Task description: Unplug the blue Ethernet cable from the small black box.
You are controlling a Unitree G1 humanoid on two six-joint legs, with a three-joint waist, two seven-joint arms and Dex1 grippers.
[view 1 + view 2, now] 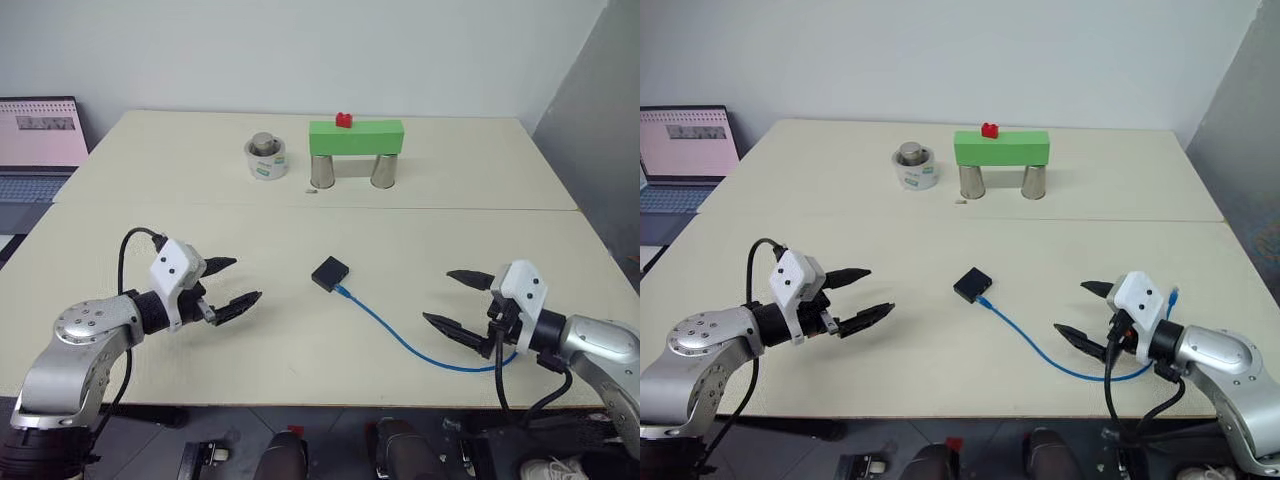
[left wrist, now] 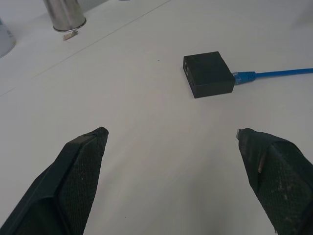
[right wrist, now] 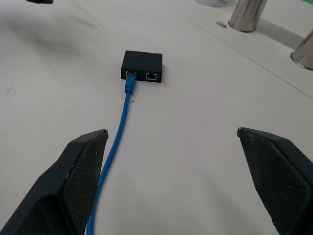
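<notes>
Both my left gripper [image 1: 229,283] and right gripper [image 1: 458,302] hang wide apart, empty; small black box [image 1: 330,272] mid-table between them, light, will slide, so I'd pin it and pinch blue Ethernet cable [image 1: 400,338] at its stiff plug.

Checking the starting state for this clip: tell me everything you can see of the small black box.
The small black box is a low, square, matte black case, plastic by its look, lying flat near the middle of the cream table, between the two arms. The right wrist view shows two ports on one side: the blue Ethernet cable is plugged into one, the other is empty. Another side has a further port. Nothing else touches it; both grippers are well clear.
</notes>
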